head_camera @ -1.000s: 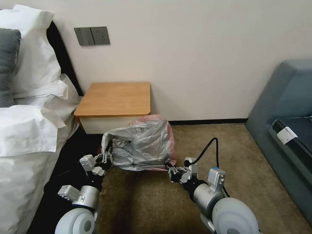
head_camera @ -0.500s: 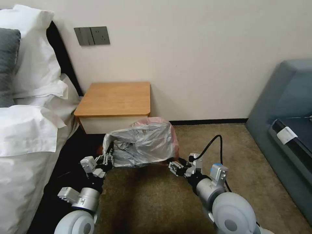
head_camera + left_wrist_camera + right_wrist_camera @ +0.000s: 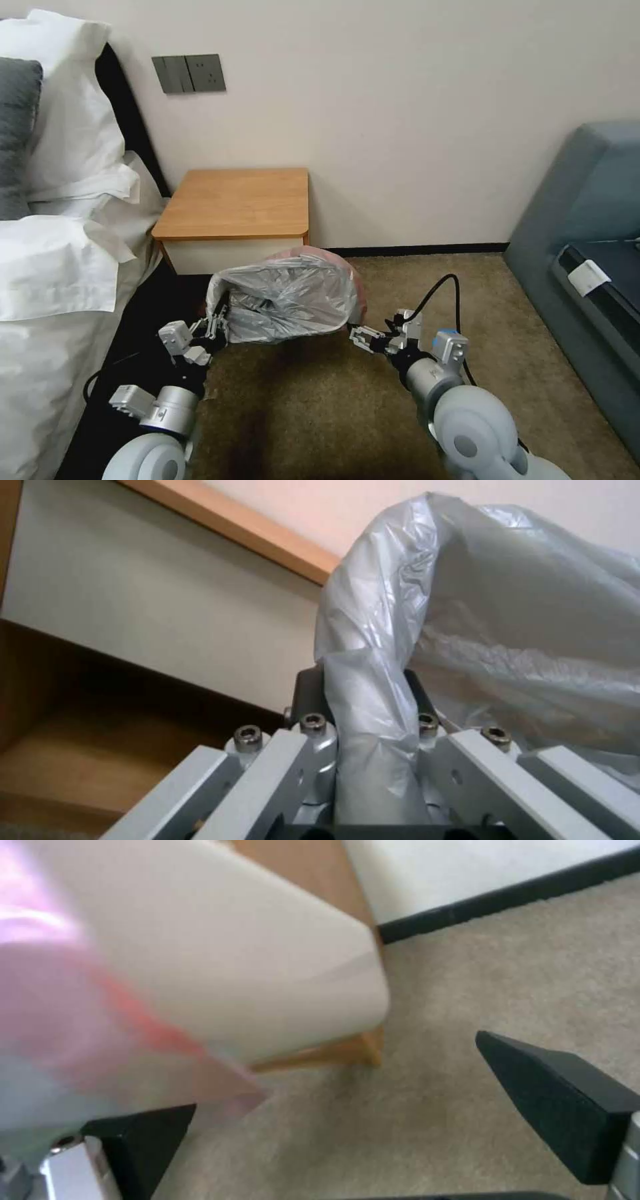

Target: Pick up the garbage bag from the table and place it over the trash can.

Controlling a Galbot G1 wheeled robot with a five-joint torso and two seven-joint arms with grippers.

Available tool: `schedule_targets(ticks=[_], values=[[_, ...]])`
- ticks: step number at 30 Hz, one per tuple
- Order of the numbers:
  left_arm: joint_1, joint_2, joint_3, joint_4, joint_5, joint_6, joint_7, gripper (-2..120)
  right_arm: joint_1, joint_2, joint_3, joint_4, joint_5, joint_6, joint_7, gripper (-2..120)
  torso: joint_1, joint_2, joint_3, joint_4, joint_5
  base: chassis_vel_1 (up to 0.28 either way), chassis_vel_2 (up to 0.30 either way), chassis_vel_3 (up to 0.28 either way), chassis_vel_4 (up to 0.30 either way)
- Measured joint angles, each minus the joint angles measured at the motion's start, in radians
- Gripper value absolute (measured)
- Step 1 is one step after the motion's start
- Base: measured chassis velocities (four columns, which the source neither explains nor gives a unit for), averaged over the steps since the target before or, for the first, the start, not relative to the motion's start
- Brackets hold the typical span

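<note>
Nearest, left tool point(image 3: 215, 327) pinches the garbage bag point(image 3: 287, 300) at its left edge; right tool point(image 3: 358, 335), jaws spread wide, sits just beside the bag's right edge (released, apparently). The bag drapes the trash can point(image 3: 267, 965) on carpet point(image 3: 320, 400). Judged step: seating the bag; next, left release. Beyond: desk point(image 3: 240, 203), wall.

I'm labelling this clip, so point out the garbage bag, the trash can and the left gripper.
garbage bag point(image 3: 287, 300), head view, crinkled grey middle.
trash can point(image 3: 267, 975), right wrist view, cream side wall.
left gripper point(image 3: 215, 327), head view, between fingertips.
</note>
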Motion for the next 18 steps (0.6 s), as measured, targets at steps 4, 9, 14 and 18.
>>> schedule_targets(ticks=[4, 9, 14, 18], values=[[-0.008, -0.001, 0.0, 0.016, 0.0, -0.002, -0.006, 7, -0.086, -0.045, -0.001, 0.083, -0.096, 0.029, -0.039, 100, 0.0, 0.0, 0.0, -0.0001, 0.0001, 0.0, 0.0, 0.0, 0.0], [-0.021, 0.002, -0.004, 0.032, -0.001, -0.002, -0.011, 7, -0.113, -0.08, 0.005, 0.139, -0.097, 0.086, -0.058, 100, 0.0, 0.0, 0.0, 0.0, 0.0, 0.0, 0.0, 0.0, 0.0], [-0.027, 0.006, -0.008, 0.038, -0.004, -0.002, -0.013, 7, -0.12, -0.105, 0.027, 0.179, -0.086, 0.138, -0.082, 100, 0.0, 0.0, 0.0, 0.0, 0.0002, 0.0, 0.0, 0.0, 0.0], [-0.029, 0.011, -0.006, 0.038, -0.003, 0.001, -0.013, 7, -0.07, -0.143, 0.058, 0.218, 0.005, 0.181, -0.151, 100, 0.0, 0.0, 0.0, -0.0001, 0.0001, 0.0, 0.0, 0.0, 0.0]])
